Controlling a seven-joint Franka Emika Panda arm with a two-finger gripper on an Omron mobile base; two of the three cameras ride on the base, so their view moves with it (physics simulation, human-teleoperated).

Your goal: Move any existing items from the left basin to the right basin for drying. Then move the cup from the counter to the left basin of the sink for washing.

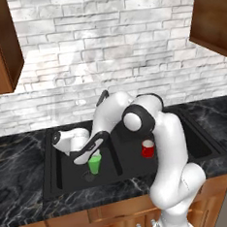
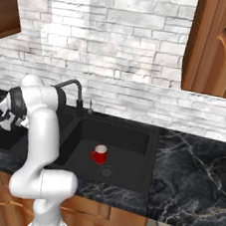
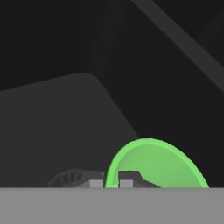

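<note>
My gripper [image 3: 111, 183] pinches the green cup's [image 1: 95, 164] rim inside the left basin [image 1: 67, 180]; red cup [image 2: 99, 154] stands in the right basin [image 2: 127, 137].

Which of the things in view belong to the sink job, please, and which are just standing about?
Belong to the job:
green cup, pinched at its rim by the gripper, in the left basin
red cup, in the right basin
counter

Just about:
faucet
wall cabinets
brick wall
</note>
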